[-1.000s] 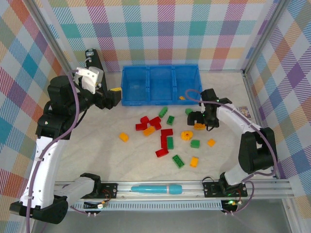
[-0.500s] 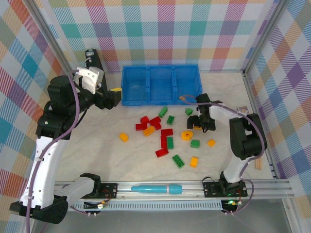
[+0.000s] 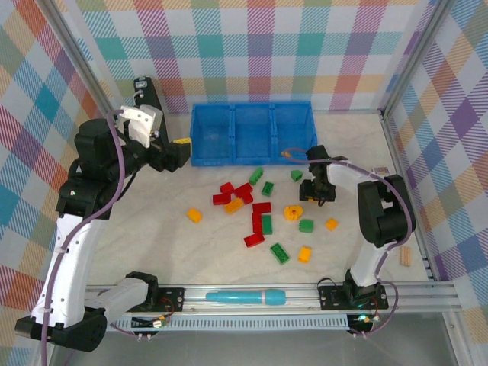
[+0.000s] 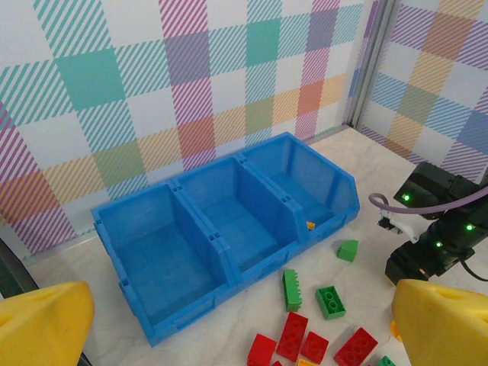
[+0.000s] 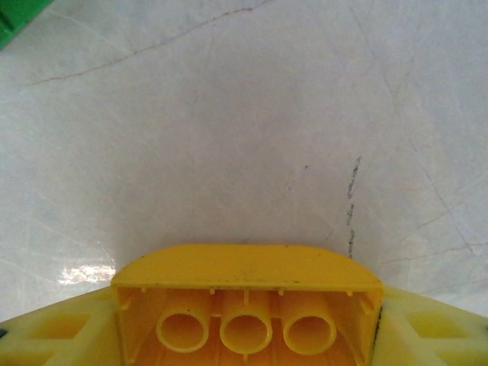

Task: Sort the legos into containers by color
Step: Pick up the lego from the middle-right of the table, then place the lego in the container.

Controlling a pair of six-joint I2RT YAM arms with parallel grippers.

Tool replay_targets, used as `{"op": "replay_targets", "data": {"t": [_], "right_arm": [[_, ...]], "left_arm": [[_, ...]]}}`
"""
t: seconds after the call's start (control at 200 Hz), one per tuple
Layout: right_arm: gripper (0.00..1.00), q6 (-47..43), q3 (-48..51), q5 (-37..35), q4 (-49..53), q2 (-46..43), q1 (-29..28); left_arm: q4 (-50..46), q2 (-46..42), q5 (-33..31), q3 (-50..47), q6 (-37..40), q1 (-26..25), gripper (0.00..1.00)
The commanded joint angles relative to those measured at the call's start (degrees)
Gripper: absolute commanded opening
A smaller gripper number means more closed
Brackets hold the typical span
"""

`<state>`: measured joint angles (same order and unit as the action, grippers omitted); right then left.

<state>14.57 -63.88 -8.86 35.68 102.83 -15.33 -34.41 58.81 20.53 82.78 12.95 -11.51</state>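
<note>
– Right gripper (image 3: 316, 191), what has it got?
– Its fingers (image 5: 438, 335) are closing on a yellow brick (image 5: 248, 278). The brick's hollow underside, with three tubes, faces the wrist camera, and it is low over the table (image 5: 244, 114).
– And around it?
– A green brick (image 3: 296, 174) lies just beside it, and the round yellow gear piece (image 3: 291, 213) is near. The other legos (image 3: 261, 207), red, green and orange, lie loose across the middle of the table, apart from the tray.
– Left gripper (image 3: 180, 151)?
– It hangs above the table by the tray's left end, its fingers (image 4: 42, 324) spread wide apart.
– And the far side?
– One blue tray (image 3: 233, 158) with three compartments side by side. A small orange piece (image 4: 310, 225) sits at the front of the right one.
</note>
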Motion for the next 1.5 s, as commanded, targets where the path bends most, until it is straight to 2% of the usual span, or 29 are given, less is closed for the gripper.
{"op": "replay_targets", "data": {"t": [0.0,0.165,0.35,0.675,0.925,1.06,1.21,1.35,1.495], "right_arm": [[0.62,-0.5,-1.9,-0.3,1.6,-0.5,0.4],[0.59,-2.4,-6.7,-0.4,5.9,-4.0,0.5],[0.6,-6.5,-18.7,-1.9,8.7,-3.4,0.7],[0.6,-8.4,-42.7,0.4,6.1,12.3,1.5],[0.61,-7.5,-57.2,6.9,6.1,25.7,2.2],[0.62,-7.7,-59.7,7.5,6.2,28.3,2.2],[0.7,-8.4,-59.4,8.4,6.6,29.1,2.2],[0.76,-8.7,-55.7,9.0,4.6,26.8,2.2],[0.77,-9.0,-53.2,9.2,4.1,24.4,2.2]], "left_arm": [[0.1,-0.8,0.8,0.5,0.7,0.3,1.0],[0.0,-0.9,0.7,0.5,0.8,0.3,1.0],[0.2,-1.1,0.4,0.4,1.0,0.3,1.0],[-0.1,-1.5,-0.7,0.4,1.7,0.3,1.0],[-0.1,-2.3,-1.7,0.3,2.2,0.3,1.0],[-0.1,-2.0,-1.5,0.3,2.1,0.3,1.0],[-0.2,-1.6,-0.8,0.4,1.9,0.3,1.0],[-0.2,-1.4,-0.2,0.5,1.7,0.3,1.0],[-0.3,-1.1,-0.1,0.7,1.7,0.3,1.0]]}}
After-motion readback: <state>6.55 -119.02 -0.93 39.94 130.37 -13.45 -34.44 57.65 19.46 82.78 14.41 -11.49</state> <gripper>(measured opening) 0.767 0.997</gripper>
